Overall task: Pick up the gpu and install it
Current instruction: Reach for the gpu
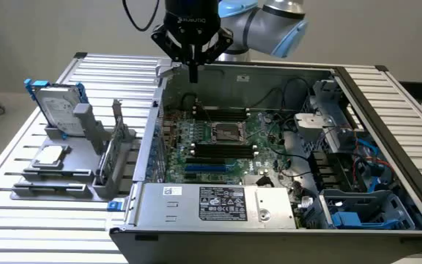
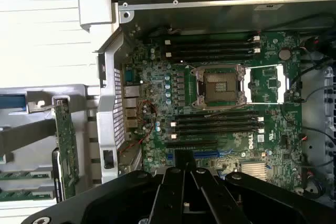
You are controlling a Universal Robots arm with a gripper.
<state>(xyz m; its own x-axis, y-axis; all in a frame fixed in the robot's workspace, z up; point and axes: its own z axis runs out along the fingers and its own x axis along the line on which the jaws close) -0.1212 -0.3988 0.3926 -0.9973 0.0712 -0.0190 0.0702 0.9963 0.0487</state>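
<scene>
Gripper (image 1: pixel 193 76) (image 2: pixel 185 157), jaws closed with nothing held, above a far corner of the open computer case (image 1: pixel 218 206); gpu (image 1: pixel 110 157) (image 2: pixel 66 140) on edge in a grey holder (image 1: pixel 57 184) on the bench (image 1: pixel 20 220), just beside the case's outer wall.

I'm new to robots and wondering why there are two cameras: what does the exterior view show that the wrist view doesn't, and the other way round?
Exterior view: the arm, the hard drive standing beside the case, and the power supply.
Wrist view: a top-down look at the board, with a red wire and a round battery on it.
Both: the shut gripper above the open case, the CPU socket and the memory slots.
</scene>
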